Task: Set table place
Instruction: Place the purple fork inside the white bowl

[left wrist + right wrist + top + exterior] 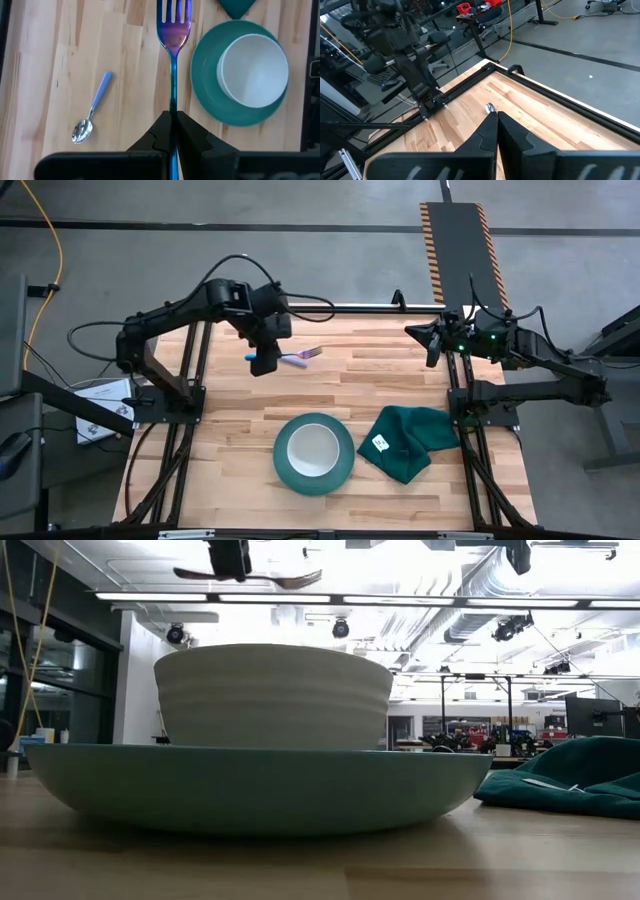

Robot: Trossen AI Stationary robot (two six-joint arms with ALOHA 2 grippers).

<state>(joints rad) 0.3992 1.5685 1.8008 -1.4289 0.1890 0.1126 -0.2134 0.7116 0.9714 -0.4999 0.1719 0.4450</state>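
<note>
Above table far side | L gripper clamped on fork handle, aloft | fork: thin, stiff, slick metal, may pivot; hold mid-handle | spoon flat on wood | bowl in plate | R gripper closed, empty, parked far right edge.

Overhead and low views share the plate, low view closest.

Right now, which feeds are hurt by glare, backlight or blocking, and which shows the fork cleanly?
Low view: the teal plate and white bowl fill the frame, backlit by bright ceiling lights, so the gripped fork is a dark silhouette. Left wrist view: evenly lit, fork crisp in the left gripper, spoon sharp. High view: even, soft shadows.
</note>
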